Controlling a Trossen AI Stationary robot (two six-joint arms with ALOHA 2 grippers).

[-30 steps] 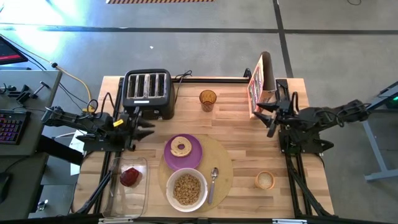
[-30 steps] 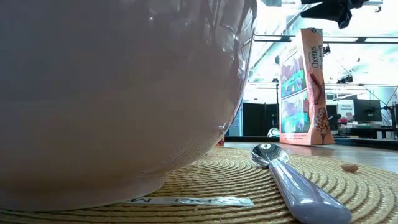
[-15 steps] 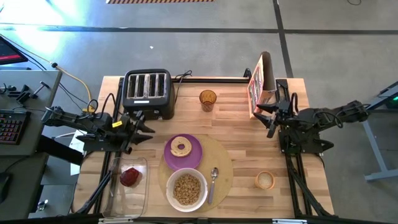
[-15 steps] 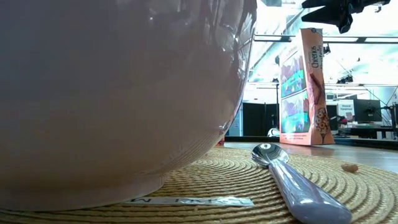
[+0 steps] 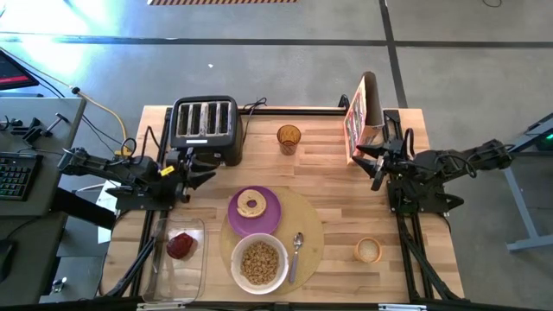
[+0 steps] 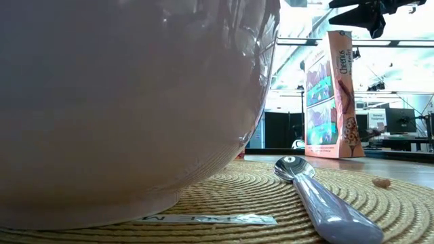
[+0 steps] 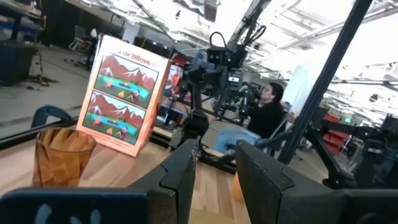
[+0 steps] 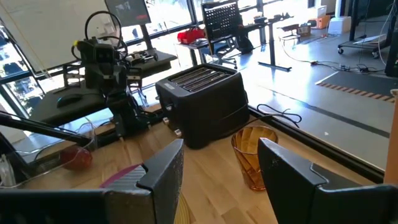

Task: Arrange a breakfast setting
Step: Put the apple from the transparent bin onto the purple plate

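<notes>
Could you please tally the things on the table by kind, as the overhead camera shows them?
Dishes: 2, purple plate, white bowl
Cutlery: 1, spoon
Placemat: 1
Cups: 2, amber cup, small tan cup
Toaster: 1
Cereal box: 1
Clear container: 1
Total: 9

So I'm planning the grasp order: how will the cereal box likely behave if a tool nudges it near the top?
The cereal box stands upright on a narrow base, tall and thin, so a push up high would probably tip it. Being cardboard, it is likely light and may dent under a squeeze. The right tool hangs open right beside it.
</notes>
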